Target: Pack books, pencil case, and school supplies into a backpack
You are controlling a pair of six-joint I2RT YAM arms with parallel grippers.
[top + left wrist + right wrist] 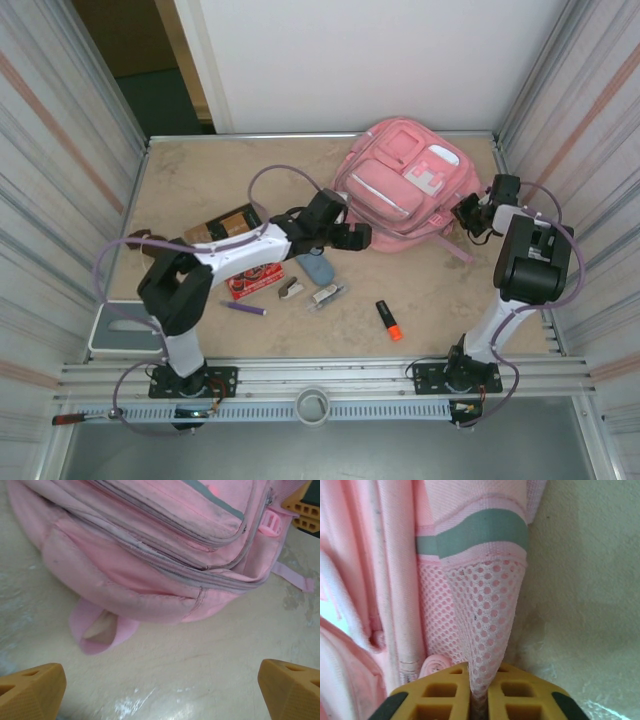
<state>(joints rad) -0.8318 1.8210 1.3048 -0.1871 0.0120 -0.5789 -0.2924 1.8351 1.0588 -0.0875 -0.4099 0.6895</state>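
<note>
Over at the far right corner of the table [200,180] sits the pink backpack [405,185], front side up with the white patch showing; the top view gives the whole layout but not much of what the grippers are doing.

The right gripper [468,212] is at the backpack's right side; the right wrist view settles it: the right gripper [479,690] has its yellow fingers [440,700] squeezed together with a fold of the pink mesh pocket [485,625] pinched between them, so it's holding the bag by that mesh.

The left gripper [350,237] is at the bag's near left edge; in the left wrist view the left gripper [160,687] is spread wide, one fingertip in each bottom corner with bare table between, nothing in it; that view also shows the backpack [150,555] zips closed and a pink strap loop [100,630] poking out from under the bag.

Everything else is out on the table near the left side: dark book [225,225], red-and-white book [253,280], pencil case [315,268], stapler-like piece [291,289], clip-like piece [327,294], purple pen [243,308]; the highlighter [389,320] lies by itself toward the near edge.
</note>
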